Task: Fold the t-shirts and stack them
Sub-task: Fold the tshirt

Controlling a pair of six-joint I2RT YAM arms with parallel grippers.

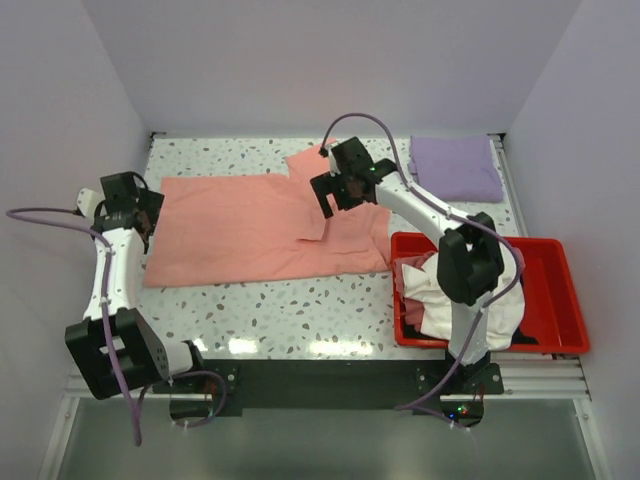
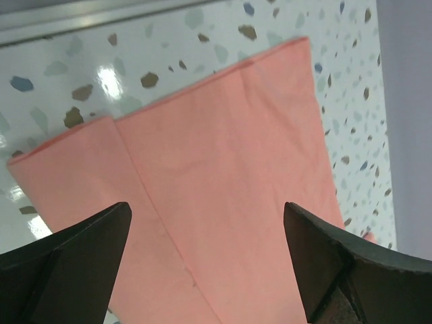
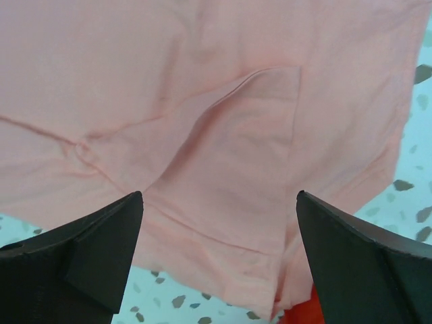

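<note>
The salmon-pink t-shirt (image 1: 250,228) lies spread on the speckled table, partly folded, with a sleeve flap turned over near its right end. It fills the left wrist view (image 2: 229,169) and the right wrist view (image 3: 223,135). My left gripper (image 1: 150,222) is open and empty over the shirt's left edge. My right gripper (image 1: 340,195) is open and empty above the shirt's upper right part. A folded lavender t-shirt (image 1: 457,168) lies at the far right corner. Cream-white (image 1: 430,290) and dusty-pink cloth sit in the red bin.
The red plastic bin (image 1: 555,300) stands at the near right, its corner showing in the right wrist view (image 3: 304,312). White walls close in the table on three sides. Bare speckled table (image 1: 290,310) shows in front of the pink shirt.
</note>
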